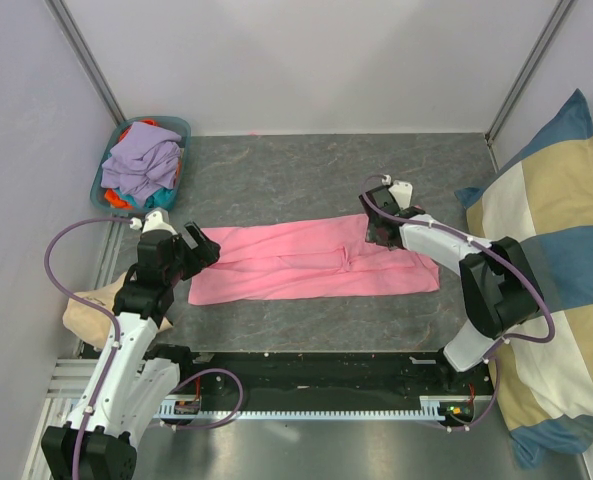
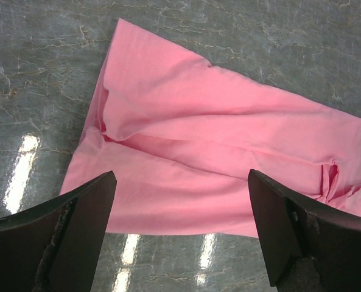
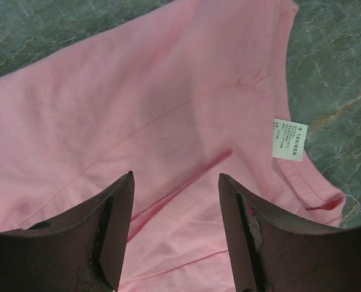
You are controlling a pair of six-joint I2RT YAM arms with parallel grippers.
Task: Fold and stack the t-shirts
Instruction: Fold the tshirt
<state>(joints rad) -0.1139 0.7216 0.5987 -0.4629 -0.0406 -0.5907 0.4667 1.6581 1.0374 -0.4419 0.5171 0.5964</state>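
pink t-shirt point(image 1: 311, 265) lies folded lengthwise on the surface point(image 1: 276, 180); left gripper point(image 1: 204, 246) wide open, empty, at its left end; right gripper point(image 1: 380, 234) partly open, empty, above its collar.

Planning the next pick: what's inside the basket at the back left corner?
A crumpled lavender t-shirt lies on top in the basket, with orange fabric peeking out beneath it. Anything deeper is covered.

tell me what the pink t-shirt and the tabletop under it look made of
Pink t-shirt: soft matte knit, likely cotton; it lies in loose creases and carries a sewn-in white label. Tabletop: hard, grey, veined like stone, maybe laminate; glossy, it mirrors lights.
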